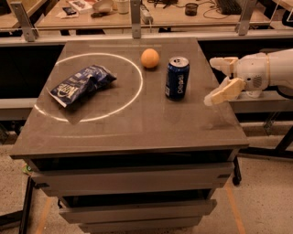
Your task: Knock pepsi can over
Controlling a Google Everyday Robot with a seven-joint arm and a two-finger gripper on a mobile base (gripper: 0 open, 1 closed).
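Note:
The pepsi can point(177, 77) stands upright on the grey table point(137, 123), right of centre, dark blue with a silver top. My gripper point(217, 80) is at the table's right edge, to the right of the can and apart from it. Its two cream fingers are spread open with nothing between them; one fingertip point(219, 63) points at the can from behind, the other point(215, 97) from nearer the front.
An orange point(150, 58) sits just left of and behind the can. A crinkled blue chip bag point(82, 84) lies inside a white circle on the left half. A cluttered bench point(155, 13) runs behind the table.

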